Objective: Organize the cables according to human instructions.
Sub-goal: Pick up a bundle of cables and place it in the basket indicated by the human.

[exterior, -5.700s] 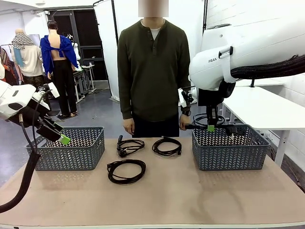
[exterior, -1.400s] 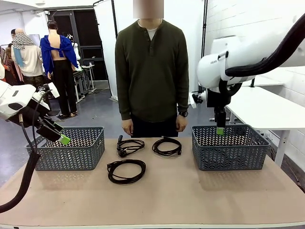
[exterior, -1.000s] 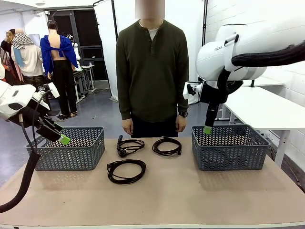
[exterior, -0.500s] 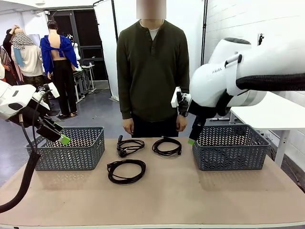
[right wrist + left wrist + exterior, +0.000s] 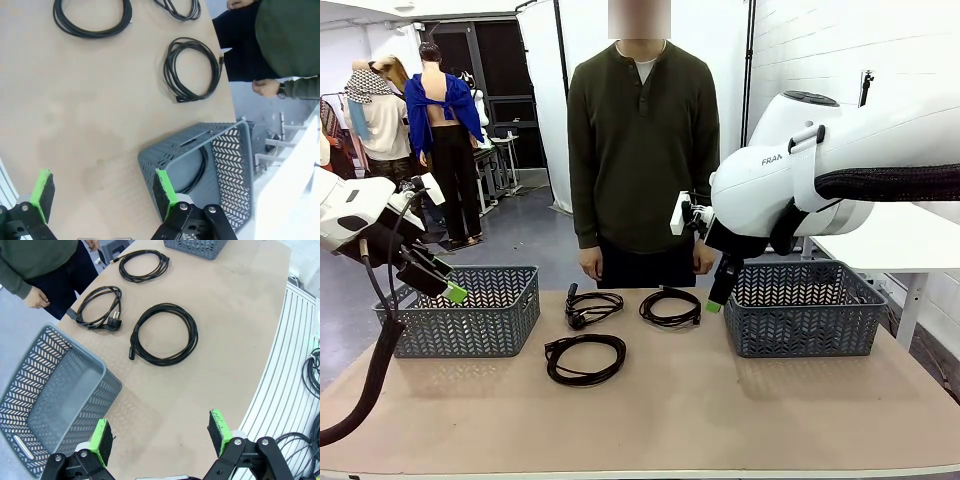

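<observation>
Front view: three cables lie loose mid-table, namely near coil, left coil and right coil, between left basket and right basket. Right gripper hangs beside that basket's wall, near the right coil.

Left wrist view: left gripper jaws spread, empty; bare tabletop ahead.

Right wrist view: jaws spread, empty. Fourth cable lies inside the right basket, whose corner crowds one pad.

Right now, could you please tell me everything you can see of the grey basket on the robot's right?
The basket is grey, plastic-looking and rectangular, with an open top and walls pierced in a herringbone pattern. It stands upright on the table, at the robot's right. A black cable, partly seen, lies inside. The open right claw hangs by its inner corner, apparently not touching.
</observation>
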`<state>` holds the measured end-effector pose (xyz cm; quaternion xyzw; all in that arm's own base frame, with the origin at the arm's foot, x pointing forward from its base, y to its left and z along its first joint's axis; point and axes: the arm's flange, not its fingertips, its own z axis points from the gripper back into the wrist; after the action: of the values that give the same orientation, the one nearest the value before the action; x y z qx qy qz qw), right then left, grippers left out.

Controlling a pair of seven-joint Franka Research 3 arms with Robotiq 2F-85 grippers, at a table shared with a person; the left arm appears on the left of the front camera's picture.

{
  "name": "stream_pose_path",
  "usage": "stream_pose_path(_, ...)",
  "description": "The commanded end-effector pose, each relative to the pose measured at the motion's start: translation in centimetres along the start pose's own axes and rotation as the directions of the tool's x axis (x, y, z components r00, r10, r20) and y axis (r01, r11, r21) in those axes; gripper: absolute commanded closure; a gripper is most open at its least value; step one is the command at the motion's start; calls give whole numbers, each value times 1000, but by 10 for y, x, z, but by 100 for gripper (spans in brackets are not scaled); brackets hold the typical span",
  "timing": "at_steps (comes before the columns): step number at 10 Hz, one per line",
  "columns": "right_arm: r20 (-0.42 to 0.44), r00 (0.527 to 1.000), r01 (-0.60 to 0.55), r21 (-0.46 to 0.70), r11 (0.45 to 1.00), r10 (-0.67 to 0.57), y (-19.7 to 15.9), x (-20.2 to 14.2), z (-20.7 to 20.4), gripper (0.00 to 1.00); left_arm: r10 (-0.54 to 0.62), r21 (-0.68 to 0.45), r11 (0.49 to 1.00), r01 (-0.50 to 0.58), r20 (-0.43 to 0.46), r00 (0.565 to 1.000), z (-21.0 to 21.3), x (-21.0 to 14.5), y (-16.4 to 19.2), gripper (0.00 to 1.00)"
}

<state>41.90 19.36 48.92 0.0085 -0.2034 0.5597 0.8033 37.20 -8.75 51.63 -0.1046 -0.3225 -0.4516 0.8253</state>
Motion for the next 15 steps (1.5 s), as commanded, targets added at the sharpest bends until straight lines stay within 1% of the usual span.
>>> stream_pose_path(1, -2, 1000, 10, -7, 1000, -10, -1, -2, 0, 0, -2, -12, 1000, 2, 9, 1000, 0, -1, 2, 0)
stream_pose_path(15, -2, 1000, 10, -7, 1000, -10, -1, -2, 0, 0, -2, -12, 1000, 2, 9, 1000, 0, -1, 2, 0)
